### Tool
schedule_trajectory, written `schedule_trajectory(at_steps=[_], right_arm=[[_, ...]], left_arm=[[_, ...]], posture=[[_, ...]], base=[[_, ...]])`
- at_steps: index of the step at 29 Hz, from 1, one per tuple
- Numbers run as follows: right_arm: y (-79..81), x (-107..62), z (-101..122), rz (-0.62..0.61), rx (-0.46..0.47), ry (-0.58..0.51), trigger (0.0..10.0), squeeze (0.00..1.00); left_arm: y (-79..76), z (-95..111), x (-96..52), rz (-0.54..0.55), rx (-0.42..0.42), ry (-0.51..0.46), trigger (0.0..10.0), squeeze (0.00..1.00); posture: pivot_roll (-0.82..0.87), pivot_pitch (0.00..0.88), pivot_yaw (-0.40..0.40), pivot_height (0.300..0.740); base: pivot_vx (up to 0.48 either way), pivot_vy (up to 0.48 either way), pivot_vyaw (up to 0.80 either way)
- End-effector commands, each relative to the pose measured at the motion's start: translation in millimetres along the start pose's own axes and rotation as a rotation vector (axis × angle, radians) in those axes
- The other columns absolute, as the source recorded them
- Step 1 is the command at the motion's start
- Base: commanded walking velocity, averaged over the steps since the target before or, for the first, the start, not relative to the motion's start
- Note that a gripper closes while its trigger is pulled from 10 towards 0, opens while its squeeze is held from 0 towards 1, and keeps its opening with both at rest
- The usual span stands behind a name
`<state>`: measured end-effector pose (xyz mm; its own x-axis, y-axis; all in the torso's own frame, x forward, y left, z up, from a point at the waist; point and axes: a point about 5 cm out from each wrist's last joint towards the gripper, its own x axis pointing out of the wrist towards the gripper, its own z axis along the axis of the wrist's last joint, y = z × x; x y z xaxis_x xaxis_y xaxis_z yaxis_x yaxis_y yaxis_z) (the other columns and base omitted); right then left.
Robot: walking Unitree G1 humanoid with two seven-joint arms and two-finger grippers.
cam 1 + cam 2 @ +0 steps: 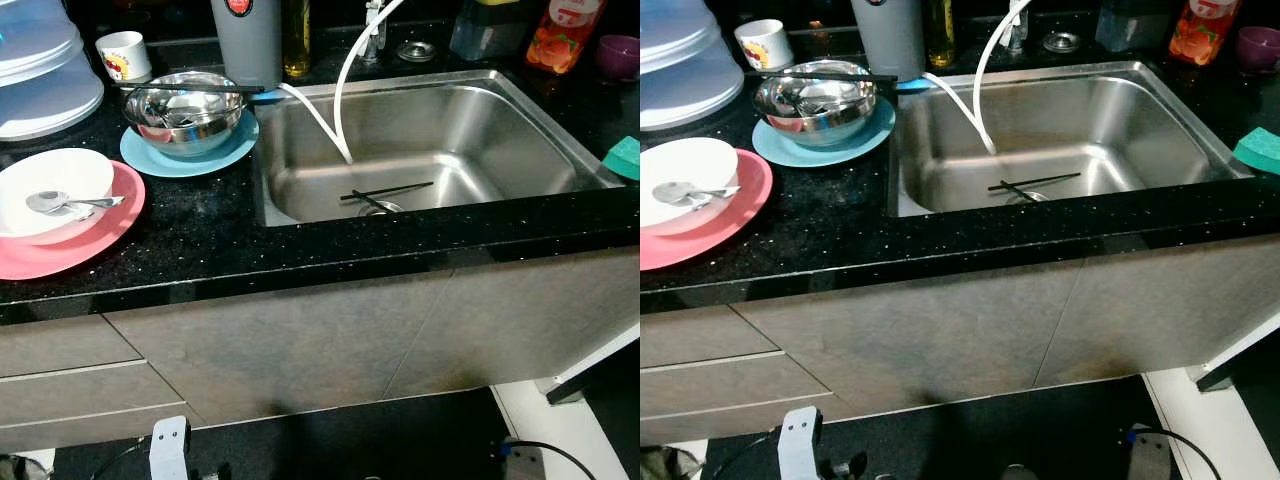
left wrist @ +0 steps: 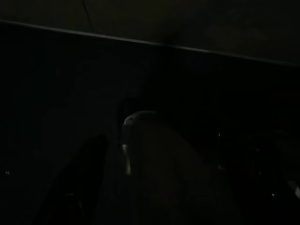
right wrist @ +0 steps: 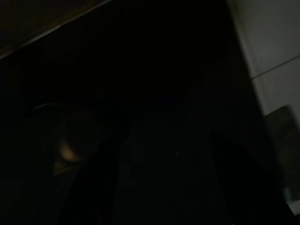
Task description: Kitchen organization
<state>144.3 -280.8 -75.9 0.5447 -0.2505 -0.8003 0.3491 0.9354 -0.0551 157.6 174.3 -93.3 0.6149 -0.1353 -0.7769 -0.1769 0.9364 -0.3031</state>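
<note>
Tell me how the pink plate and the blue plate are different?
The pink plate carries a white bowl with a spoon; the blue plate carries a shiny metal bowl. The pink plate sits nearer the counter's front edge, the blue plate beside the sink. Both are round, on the black counter.

a pale silver-grey block-shaped robot part (image 1: pixel 169 446) with two small dark holes; thin black cable (image 1: pixel 115 458) curving beside it

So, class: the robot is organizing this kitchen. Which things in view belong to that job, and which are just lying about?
Belong to the job:
chopsticks in the sink
steel bowl on blue plate
white bowl with spoon on pink plate

Lying about:
white hose
juice bottle
mug
</note>
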Motion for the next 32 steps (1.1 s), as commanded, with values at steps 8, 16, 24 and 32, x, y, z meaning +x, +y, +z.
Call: schedule_trajectory(at_steps=[8,16,24,32], right_arm=[[-11.6,-1.3,3,0.033,-0.032,0.020,10.0,0.00],[-1.4,0.9,6,0.055,0.003,0.002,10.0,0.00],[17.1,4.5,12,0.076,0.008,-0.018,10.0,0.00],[74.9,9.6,30,0.201,-0.048,-0.047,10.0,0.00]], left_arm=[[-15.6,-7,3.4,0.001,0.004,0.006,10.0,0.00],[-5.9,2,2.9,0.015,0.108,0.019,10.0,0.00],[2.1,7,1.2,0.027,0.155,0.013,10.0,0.00],[14.0,30,-0.7,0.054,0.345,-0.060,10.0,0.00]], posture=[[0.07,0.157,-0.081,0.740],[0.03,0.159,-0.044,0.740],[0.02,0.152,0.011,0.740],[0.05,0.128,0.018,0.740]], base=[[0.000,0.000,0.00],[0.000,0.000,0.00],[0.000,0.000,0.00],[0.000,0.000,0.36]])
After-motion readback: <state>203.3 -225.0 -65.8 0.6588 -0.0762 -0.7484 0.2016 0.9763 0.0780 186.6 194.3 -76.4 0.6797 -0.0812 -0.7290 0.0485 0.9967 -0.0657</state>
